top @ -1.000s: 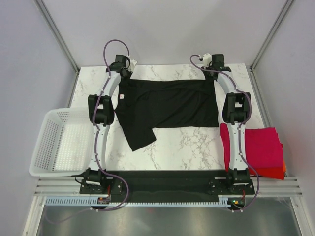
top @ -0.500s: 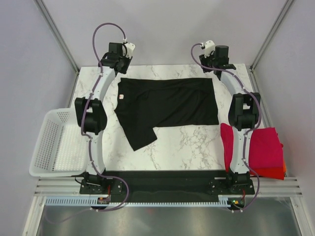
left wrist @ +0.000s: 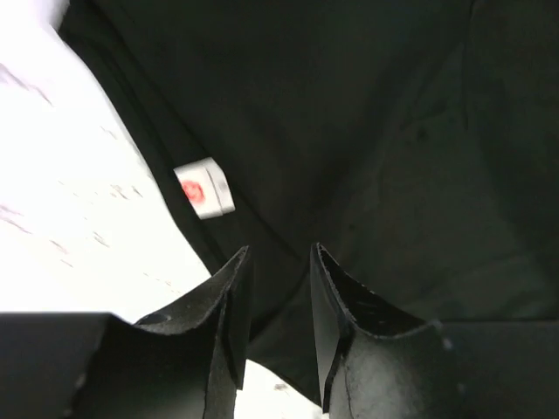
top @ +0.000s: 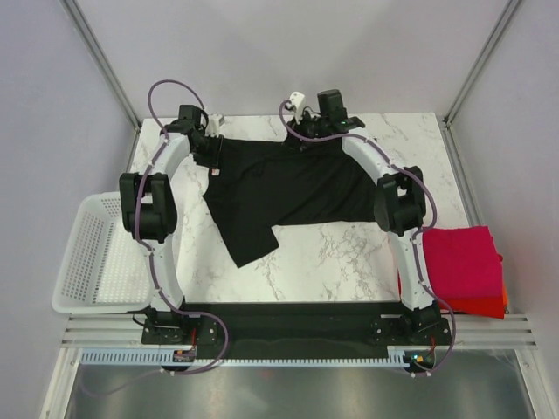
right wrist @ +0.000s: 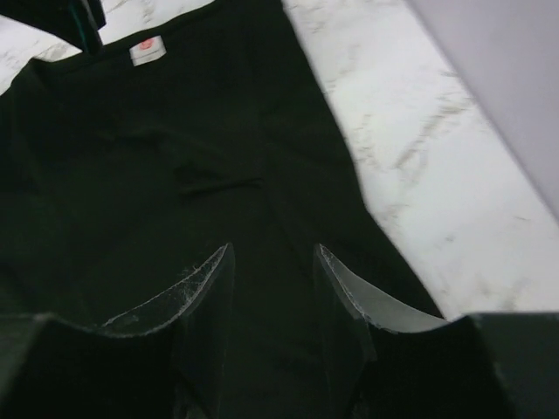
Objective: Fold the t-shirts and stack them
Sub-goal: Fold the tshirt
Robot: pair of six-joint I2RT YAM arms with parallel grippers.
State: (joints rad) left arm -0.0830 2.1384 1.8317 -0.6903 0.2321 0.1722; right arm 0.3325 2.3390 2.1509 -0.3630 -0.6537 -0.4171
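Marble table bears the black t-shirt, spread flat for folding; its cloth lies just below my left pincer and right pincer, both open and empty.

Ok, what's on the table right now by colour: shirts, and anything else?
Black short-sleeved cloth t-shirt, spread out: 1
Magenta-red folded cloth shirt: 1
Orange-red folded cloth shirt, under the magenta-red one: 1
White mesh plastic basket: 1
Total: 4 (3 shirts, 1 basket)
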